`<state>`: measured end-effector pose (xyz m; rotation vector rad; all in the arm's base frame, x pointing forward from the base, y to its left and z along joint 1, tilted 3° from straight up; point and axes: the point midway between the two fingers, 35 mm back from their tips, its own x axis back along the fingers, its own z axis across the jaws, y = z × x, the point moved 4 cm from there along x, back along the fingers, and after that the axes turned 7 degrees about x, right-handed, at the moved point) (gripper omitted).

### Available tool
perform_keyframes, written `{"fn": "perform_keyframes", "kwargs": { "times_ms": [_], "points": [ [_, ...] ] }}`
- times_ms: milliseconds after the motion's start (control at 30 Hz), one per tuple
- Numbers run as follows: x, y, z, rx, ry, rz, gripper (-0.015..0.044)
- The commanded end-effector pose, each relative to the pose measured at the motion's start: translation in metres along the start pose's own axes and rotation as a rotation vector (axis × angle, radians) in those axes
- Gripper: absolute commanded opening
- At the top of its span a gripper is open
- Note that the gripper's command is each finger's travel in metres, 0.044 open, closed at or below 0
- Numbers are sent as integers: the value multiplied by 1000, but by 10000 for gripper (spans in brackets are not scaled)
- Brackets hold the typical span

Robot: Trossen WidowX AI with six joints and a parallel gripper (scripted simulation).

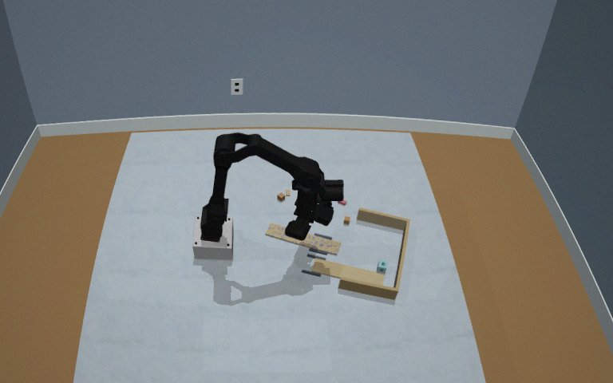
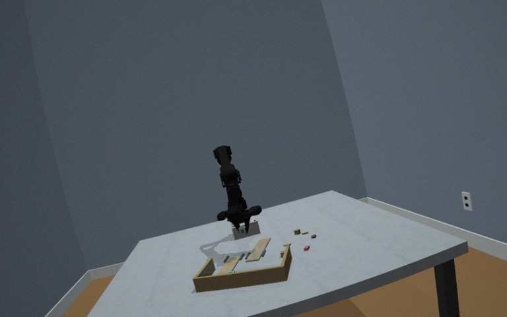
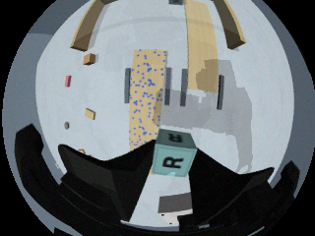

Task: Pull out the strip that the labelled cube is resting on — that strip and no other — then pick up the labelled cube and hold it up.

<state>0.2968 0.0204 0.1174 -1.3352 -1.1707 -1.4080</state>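
Observation:
My gripper (image 2: 242, 230) (image 3: 172, 146) is shut on a teal cube (image 2: 243, 229) (image 3: 171, 160) with a black R on its faces. It holds the cube up, clear of the table. The blue-speckled strip (image 1: 326, 243) (image 2: 258, 250) (image 3: 145, 88) lies on the table outside the walled frame, partly between two dark guides. The plain strip (image 1: 357, 274) (image 2: 229, 265) (image 3: 202, 54) reaches from inside the frame to the other guides. A second teal cube (image 1: 382, 266) (image 2: 231, 272) (image 3: 175, 1) sits by the plain strip's far end. In the top view the arm hides the held cube.
A three-sided wooden frame (image 1: 402, 252) (image 2: 243, 278) (image 3: 86, 25) opens towards the arm's base. A brown block (image 1: 346, 220) (image 3: 89, 59) is near its open side. A red block (image 1: 342, 202) (image 2: 306, 247) (image 3: 68, 81), another brown block (image 1: 280, 196) (image 2: 296, 231) and a grey stone (image 2: 313, 236) (image 3: 67, 125) lie farther off.

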Motion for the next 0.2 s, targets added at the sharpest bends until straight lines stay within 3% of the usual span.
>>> {"fn": "perform_keyframes", "kwargs": {
  "times_ms": [0, 167],
  "points": [
    [1, 0, 1, -1, 6, -1, 0],
    [1, 0, 1, -1, 6, -1, 0]
  ]
}}
